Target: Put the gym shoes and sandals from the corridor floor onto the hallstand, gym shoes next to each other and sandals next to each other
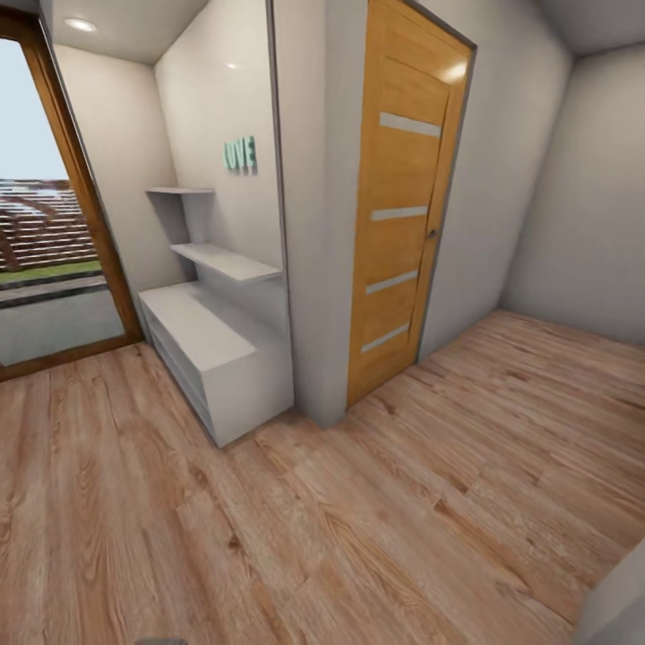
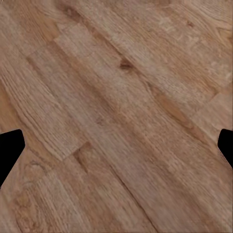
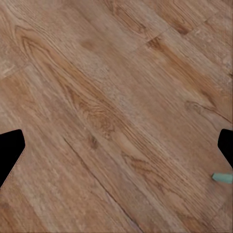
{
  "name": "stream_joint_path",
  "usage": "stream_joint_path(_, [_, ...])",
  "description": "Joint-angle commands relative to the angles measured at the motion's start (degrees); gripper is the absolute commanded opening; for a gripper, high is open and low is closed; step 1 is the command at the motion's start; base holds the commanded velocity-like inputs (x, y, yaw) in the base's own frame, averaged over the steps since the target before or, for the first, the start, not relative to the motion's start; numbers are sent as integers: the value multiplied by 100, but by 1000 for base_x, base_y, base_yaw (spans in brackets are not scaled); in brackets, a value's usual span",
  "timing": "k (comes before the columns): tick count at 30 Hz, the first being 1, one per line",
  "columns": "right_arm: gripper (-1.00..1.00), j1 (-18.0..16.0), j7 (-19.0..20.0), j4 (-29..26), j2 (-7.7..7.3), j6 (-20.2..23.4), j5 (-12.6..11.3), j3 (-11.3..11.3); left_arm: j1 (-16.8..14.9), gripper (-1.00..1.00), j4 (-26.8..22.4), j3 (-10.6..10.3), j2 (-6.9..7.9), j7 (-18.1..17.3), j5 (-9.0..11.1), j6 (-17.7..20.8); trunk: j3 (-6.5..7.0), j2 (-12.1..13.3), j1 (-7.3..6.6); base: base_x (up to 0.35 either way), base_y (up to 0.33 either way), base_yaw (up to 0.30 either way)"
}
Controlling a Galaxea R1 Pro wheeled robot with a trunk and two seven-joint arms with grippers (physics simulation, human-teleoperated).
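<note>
The light-grey hallstand stands against the wall at the left, with a low bench top, open shelf rows beneath and stepped wall shelves above; nothing lies on it. Bare corridor floor stretches in front of it. The gym shoes and the sandals are out of view. My left gripper hangs open over bare planks, its dark fingertips far apart. My right gripper is open too, over the floor, with nothing between its fingertips. A small pale-green sliver lies by one right fingertip; I cannot tell what it is.
A closed wooden door stands right of the hallstand, past a protruding wall corner. A glass door with a brown frame is at the far left. The floor widens to the right toward a grey wall.
</note>
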Motion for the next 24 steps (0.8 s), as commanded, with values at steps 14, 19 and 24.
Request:
stream_joint_path(14, [100, -3, -2, 3, 15, -23, -1, 0, -3, 100, 5, 6, -1, 2, 6, -18, -5, -2, 3, 339, 0, 0])
stream_joint_path(19, [100, -3, -2, 3, 16, -26, -1, -1, -3, 100, 4, 6, -1, 2, 6, -18, -5, -2, 3, 340, 0, 0])
stream_joint_path(24, [100, -3, -2, 3, 17, -26, -1, -2, -3, 100, 4, 0, -1, 2, 6, -18, -5, -2, 3, 340, 0, 0])
